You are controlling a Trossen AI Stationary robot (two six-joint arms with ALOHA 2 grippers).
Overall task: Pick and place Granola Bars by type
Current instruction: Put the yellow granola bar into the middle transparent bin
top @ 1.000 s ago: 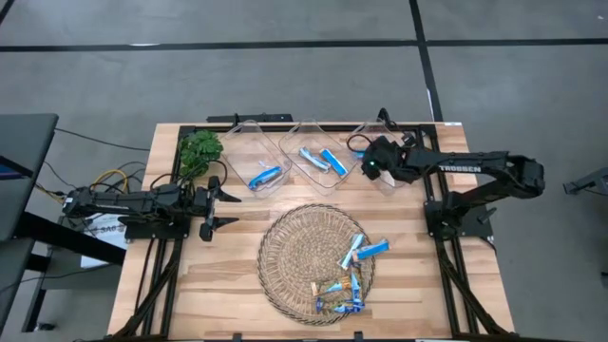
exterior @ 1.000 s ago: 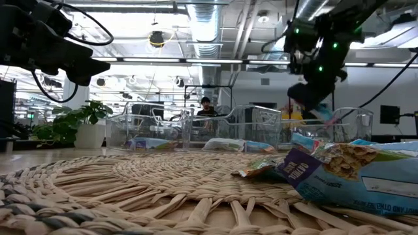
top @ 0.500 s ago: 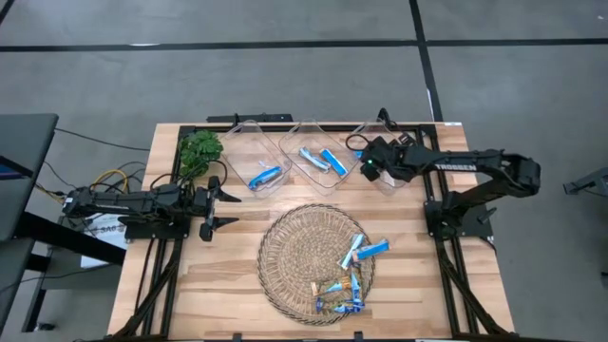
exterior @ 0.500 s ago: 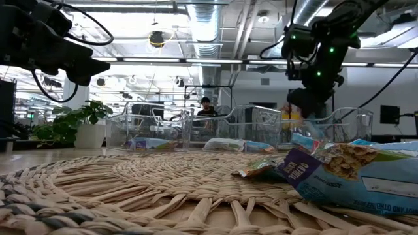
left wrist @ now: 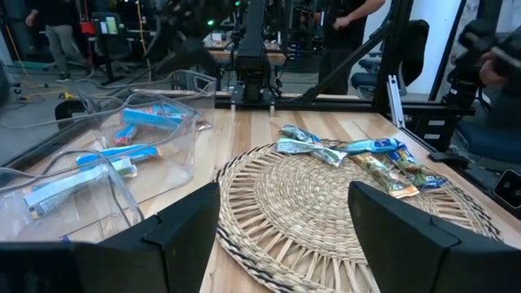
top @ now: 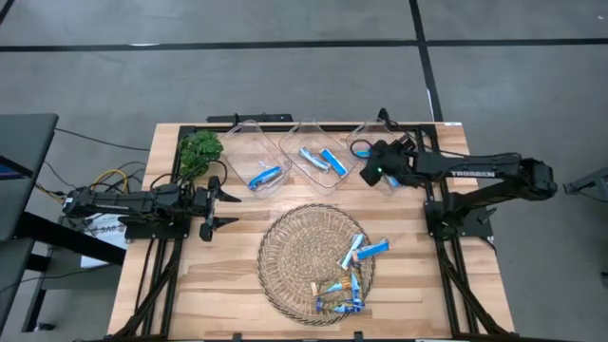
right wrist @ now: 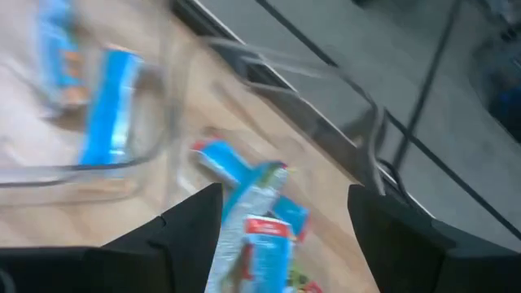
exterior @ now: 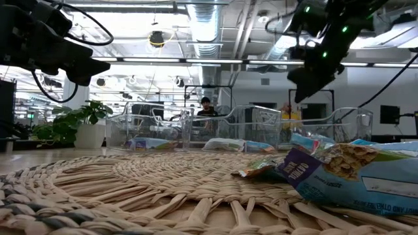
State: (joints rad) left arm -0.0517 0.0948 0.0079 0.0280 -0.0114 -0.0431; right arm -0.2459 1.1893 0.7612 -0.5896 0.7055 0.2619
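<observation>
Several granola bars [top: 353, 275] lie on the right half of the round wicker tray [top: 294, 252]; they also show in the left wrist view [left wrist: 358, 155]. Three clear bins stand at the far edge. The left bin [top: 249, 142] has one bright blue bar [top: 266, 176]. The middle bin [top: 306, 133] has two bars [top: 321, 160]. My right gripper [top: 370, 171] is open and empty above the right bin [top: 366, 133], where several blue, white and red bars lie on the bottom. My left gripper [top: 215, 204] is open and empty, left of the tray.
A small green plant [top: 199, 150] stands at the far left corner, beside the left bin. Bare wood lies between the tray and the bins and along the table's near left. People and desks show in the room behind the table.
My right gripper has dipped into the right bin and risen again, drifting a little toward the table's right edge. The light blue bar that hung at its fingers a second ago is gone from them and now lies in the bin.
</observation>
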